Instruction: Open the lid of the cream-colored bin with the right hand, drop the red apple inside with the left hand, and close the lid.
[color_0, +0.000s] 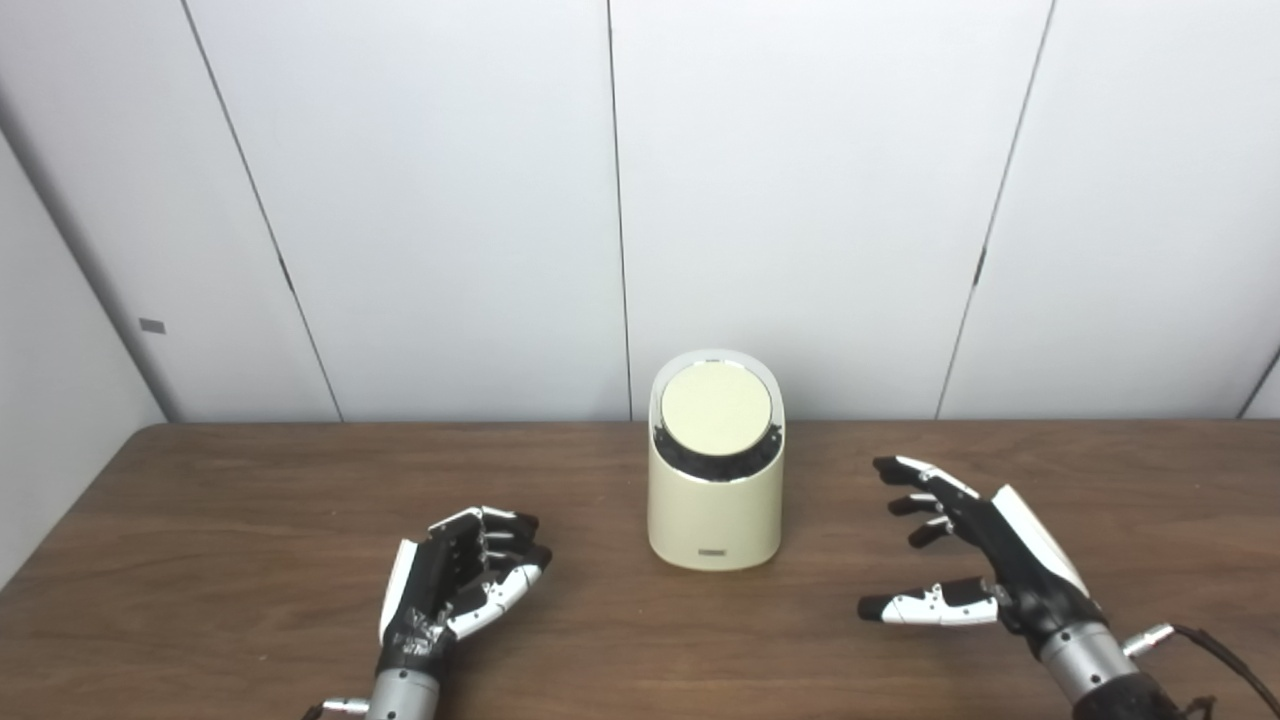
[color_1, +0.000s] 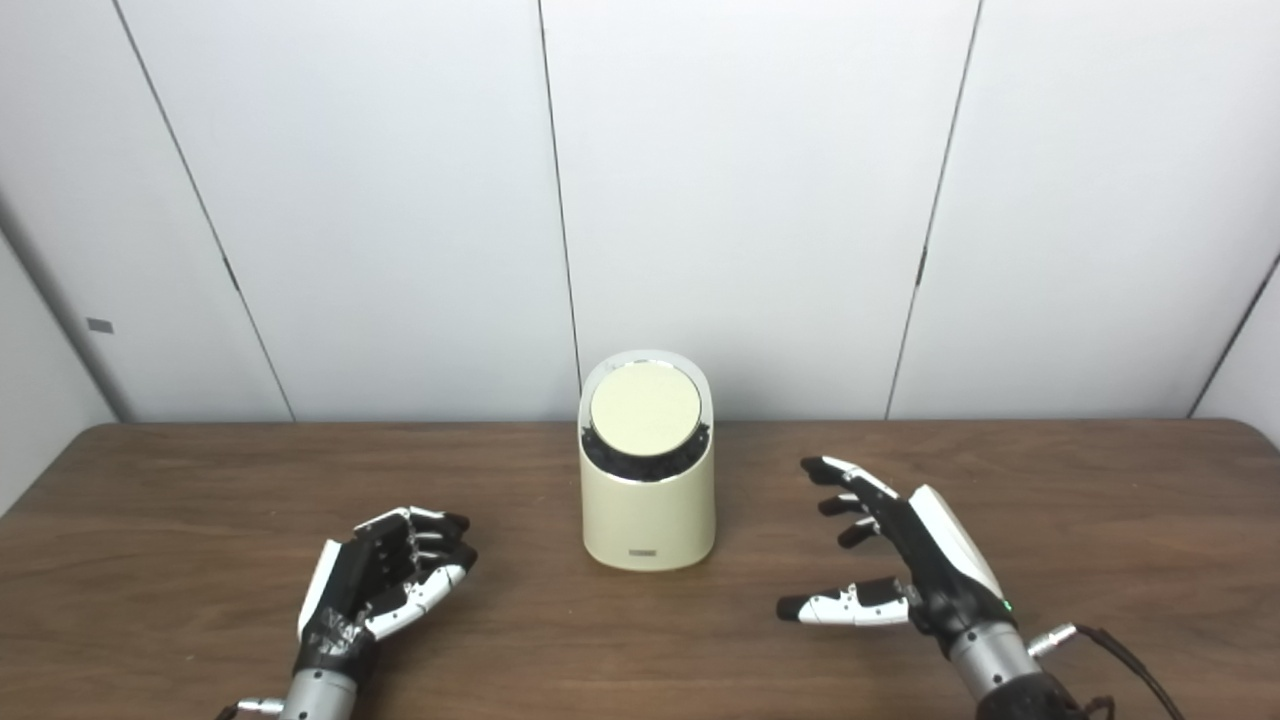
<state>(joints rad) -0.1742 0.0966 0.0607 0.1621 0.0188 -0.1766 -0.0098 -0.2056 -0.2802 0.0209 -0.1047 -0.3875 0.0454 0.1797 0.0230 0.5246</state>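
Observation:
The cream-colored bin (color_0: 714, 500) stands upright at the table's middle, toward the back. Its round lid (color_0: 716, 410) lies down on the slanted top, with a dark gap showing under its front edge. No red apple shows in either view. My left hand (color_0: 462, 580) hovers to the bin's front left, fingers curled in close to the thumb, with nothing visible in it. My right hand (color_0: 960, 555) hovers to the bin's right, open, fingers spread and pointing left toward the bin, clear of it.
The brown wooden table (color_0: 250, 520) runs the full width, its back edge against white wall panels (color_0: 430, 200). A cable (color_0: 1225, 655) trails from my right wrist at the bottom right.

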